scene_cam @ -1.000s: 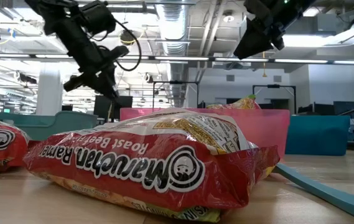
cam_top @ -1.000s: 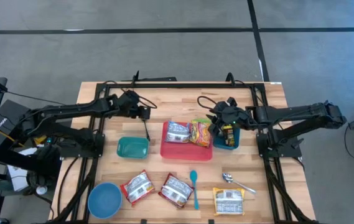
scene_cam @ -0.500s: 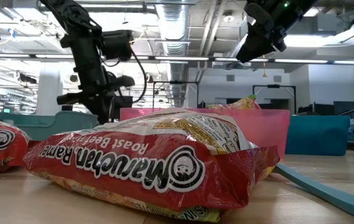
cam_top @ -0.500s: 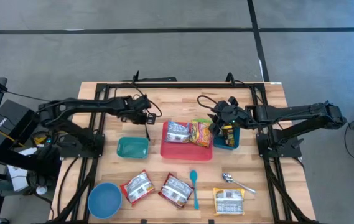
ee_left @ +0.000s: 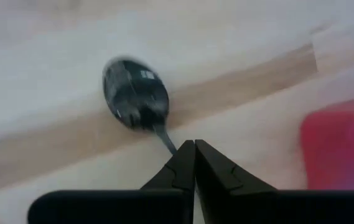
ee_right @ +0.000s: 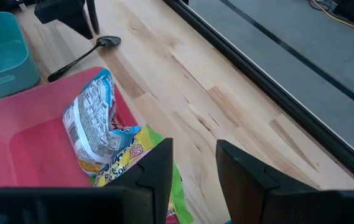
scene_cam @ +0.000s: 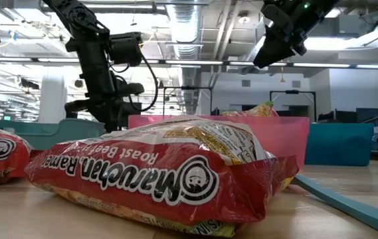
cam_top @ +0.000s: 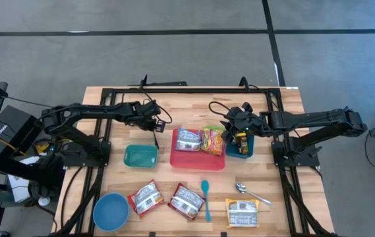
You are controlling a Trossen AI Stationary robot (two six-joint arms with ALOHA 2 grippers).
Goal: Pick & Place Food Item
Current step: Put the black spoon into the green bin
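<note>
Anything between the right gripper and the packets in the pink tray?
Nothing visible. The right gripper hovers, jaws open, over the right edge of the pink tray; both packets lie uncovered below. The left gripper is by the spoon.

We see two matte-black, slim, jointed arms on black frame bases. Loose black cables loop beside the left pincer [cam_top: 155,128]. The right pincer [cam_top: 235,136] carries angular, tapering black fingers [ee_right: 158,171].

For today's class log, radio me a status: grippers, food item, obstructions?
Left gripper shut, empty, above black spoon. Right gripper open, empty, above pink tray holding ramen packets. Nothing obstructing.
</note>
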